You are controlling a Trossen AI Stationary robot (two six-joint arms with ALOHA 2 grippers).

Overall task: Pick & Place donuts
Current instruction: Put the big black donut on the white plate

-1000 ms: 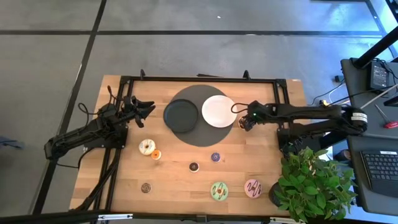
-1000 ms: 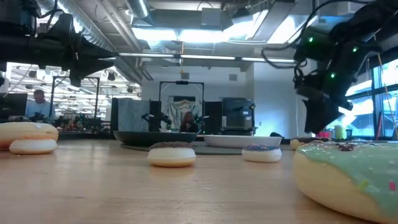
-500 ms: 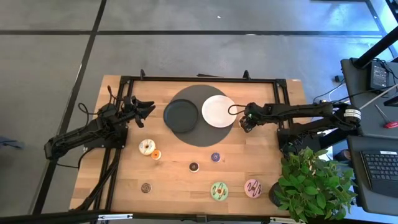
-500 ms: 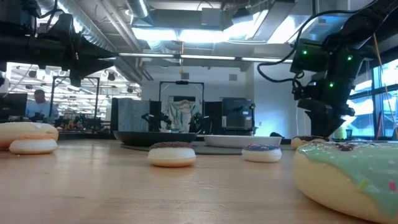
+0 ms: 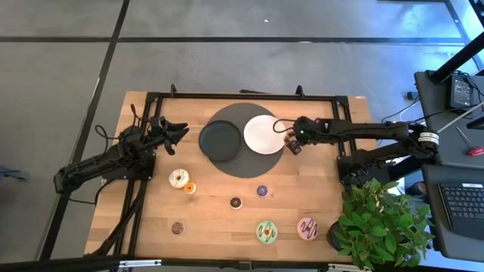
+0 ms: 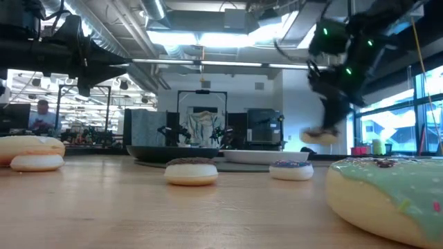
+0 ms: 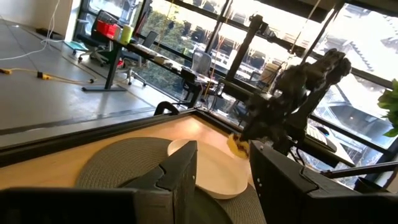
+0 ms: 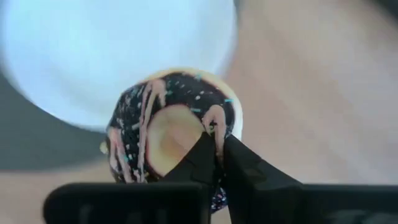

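My right gripper (image 5: 291,146) is shut on a chocolate-iced donut with pink drizzle (image 8: 174,118), in the air just right of the white plate (image 5: 265,134). The low view shows this donut (image 6: 320,136) hanging clear of the table. My left gripper (image 5: 180,132) hovers open and empty left of the black plate (image 5: 220,140). Both plates lie on a round grey mat (image 5: 242,165). Lying flat on the wood are a white-iced donut (image 5: 178,178), an orange mini (image 5: 190,188), a purple mini (image 5: 262,191), two brown minis (image 5: 235,202) (image 5: 177,227), a green donut (image 5: 266,231) and a pink one (image 5: 307,227). My right gripper pinches one side of the donut's ring (image 8: 214,127), with one finger in the hole (image 8: 200,155) and the other outside the rim (image 8: 245,163). The fingers come from above, pointing down. The donut hangs tilted below them, lifted clear of the table.
A black frame (image 5: 242,96) runs along the table's far and side edges. A potted plant (image 5: 378,223) stands at the near right corner. Bare wood lies between the mat and the scattered donuts.
My right gripper has dipped to the table right of the white plate, taken hold of the chocolate donut and risen with it, going a little toward the table's left edge and the plate. The donut now hangs clear of the wood.
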